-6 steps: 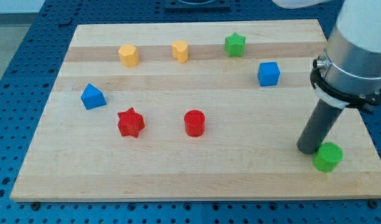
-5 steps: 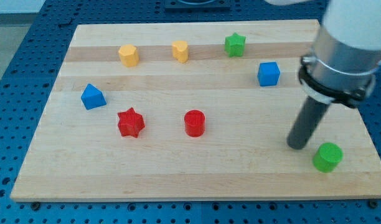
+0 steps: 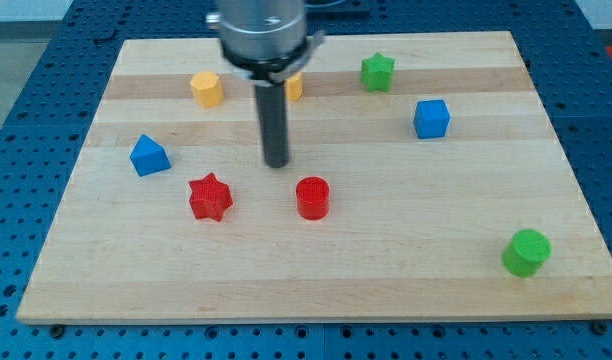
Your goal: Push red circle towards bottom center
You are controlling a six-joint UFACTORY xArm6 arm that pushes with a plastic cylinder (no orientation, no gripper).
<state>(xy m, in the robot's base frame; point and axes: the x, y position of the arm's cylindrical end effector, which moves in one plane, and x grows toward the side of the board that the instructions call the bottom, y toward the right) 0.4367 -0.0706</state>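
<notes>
My tip (image 3: pixel 277 164) sat on the board (image 3: pixel 336 285), bare and holding nothing, since a plain rod has nothing to clench or release. It stood just above and a touch to the view's left of the red circle (image 3: pixel 312 198), near it but apart, with a strip of bare wood between the two. The red star (image 3: pixel 210 196) lay to the lower left of the tip, farther off than the circle.

The circle itself rested a little left of the board's middle, roughly halfway down. Bottom centre lay almost straight below it, perhaps a shade to the right. The tip looked well placed for that: it was already on the far side of the circle from the goal. A good push, to my eye, would need the tip lined up over the circle's top edge, only slightly left of centre, then a steady drive down the view. Hitting too far left would likely squirt the circle off to the right. The lane below the circle held no blocks, so nothing should foul the run.

Now the count, working outward:
- Red: two, the circle and the star.
- Blue: two, a wedge-like block (image 3: pixel 148 156) at the left and a cube (image 3: pixel 431 118) at the right.
- Yellow: two near the top, one (image 3: pixel 206 88) in full view and one (image 3: pixel 294 85) partly behind the rod.
- Green: two, a star (image 3: pixel 377 71) at the top and a cylinder (image 3: pixel 526 251) at the lower right.
</notes>
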